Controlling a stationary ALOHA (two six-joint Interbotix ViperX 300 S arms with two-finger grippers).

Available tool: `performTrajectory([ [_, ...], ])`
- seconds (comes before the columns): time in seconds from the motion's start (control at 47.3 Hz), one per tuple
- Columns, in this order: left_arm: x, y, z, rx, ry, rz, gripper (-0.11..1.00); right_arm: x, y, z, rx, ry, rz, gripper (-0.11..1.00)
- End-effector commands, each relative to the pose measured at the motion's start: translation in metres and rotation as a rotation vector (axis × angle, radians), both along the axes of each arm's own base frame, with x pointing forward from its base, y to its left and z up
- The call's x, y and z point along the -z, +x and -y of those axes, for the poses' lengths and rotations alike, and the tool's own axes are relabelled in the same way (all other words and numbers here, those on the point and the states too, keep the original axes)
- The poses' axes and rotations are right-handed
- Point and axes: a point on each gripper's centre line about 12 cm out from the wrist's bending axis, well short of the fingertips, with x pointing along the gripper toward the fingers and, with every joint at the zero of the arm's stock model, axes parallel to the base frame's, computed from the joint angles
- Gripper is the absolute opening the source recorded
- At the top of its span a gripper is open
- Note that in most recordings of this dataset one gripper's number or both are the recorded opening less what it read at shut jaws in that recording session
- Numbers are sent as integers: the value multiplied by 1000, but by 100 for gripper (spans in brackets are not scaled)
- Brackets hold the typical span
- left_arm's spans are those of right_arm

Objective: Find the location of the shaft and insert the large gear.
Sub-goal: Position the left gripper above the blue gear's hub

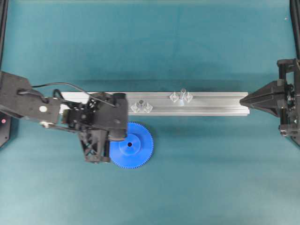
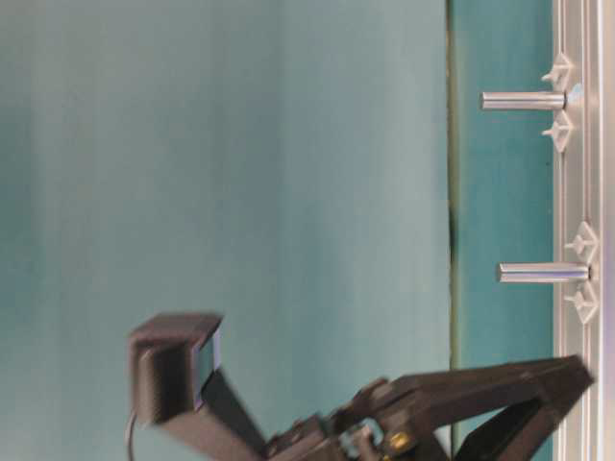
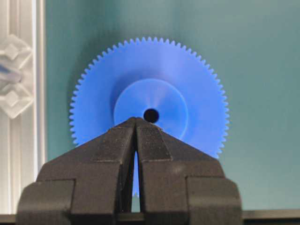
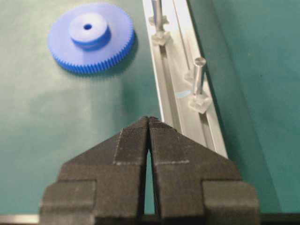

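Observation:
The large gear (image 1: 136,147) is a bright blue toothed disc with a raised hub, lying flat on the teal table just in front of the rail. My left gripper (image 1: 121,136) hovers over its left part. In the left wrist view its shut fingertips (image 3: 136,121) sit over the hub, just short of the centre hole of the large gear (image 3: 150,89), and hold nothing. The shaft (image 1: 182,95) stands on the rail between two clear blocks; it also shows as the nearer peg (image 4: 198,75). My right gripper (image 1: 242,101) is shut and empty at the rail's right end (image 4: 148,119).
A silver aluminium rail (image 1: 211,105) runs left to right across the table's middle. A second silver metal peg stands on it between closer-set blocks, left of the shaft. Dark frame posts (image 1: 3,28) line both sides.

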Motion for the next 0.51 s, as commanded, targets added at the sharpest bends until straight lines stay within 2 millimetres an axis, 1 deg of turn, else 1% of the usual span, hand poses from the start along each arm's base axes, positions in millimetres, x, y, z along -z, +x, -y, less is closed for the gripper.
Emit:
performTrajectory([
  [0.0,-11,10,4,11,3,13,1,-4,2,1,9,8,10,1],
  [0.254,-2,22,6,14,18,-95,1,-1,1,3,17,10,-15,1],
  [0.486,2,31,6,18,26,-136,1,2,0,4,26,10,-25,1],
])
